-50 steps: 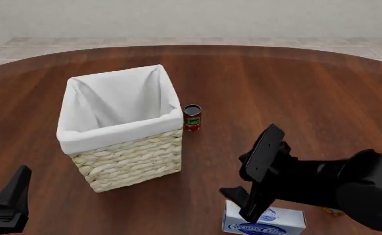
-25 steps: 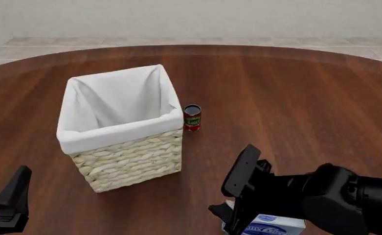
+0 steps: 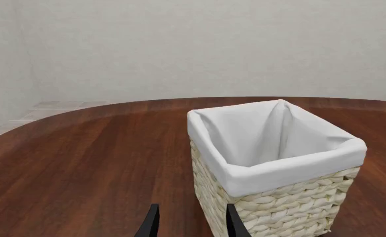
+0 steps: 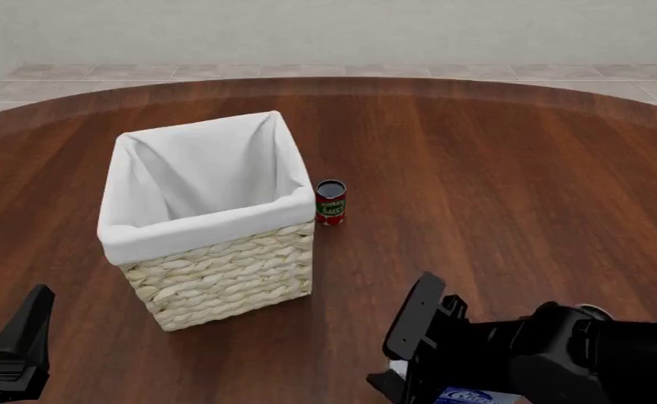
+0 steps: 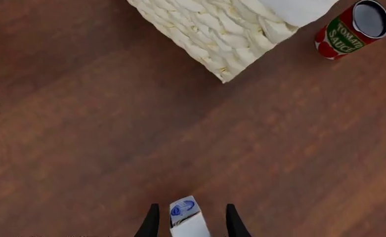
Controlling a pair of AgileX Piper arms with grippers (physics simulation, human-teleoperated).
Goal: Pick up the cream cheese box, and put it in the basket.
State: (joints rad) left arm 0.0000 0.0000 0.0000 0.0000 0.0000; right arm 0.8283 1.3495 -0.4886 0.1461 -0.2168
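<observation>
Left gripper sits idle at the near left corner of the tabletop, its fingers spread with nothing between them. Next along, the basket stands upright on the left half of the tabletop, its white liner open to the top. Just beside its right side is a small red tomato sauce can, upright and apart from the wicker. At the near edge, right of centre, lies the cream cheese box, mostly hidden under the right gripper in the front view. The wrist view shows the box between the fingers, which are spread to either side of it with a little gap. The step in hand looks like the grasp itself. Next, the fingers need to close on the box, lift, and carry it left over the basket.
</observation>
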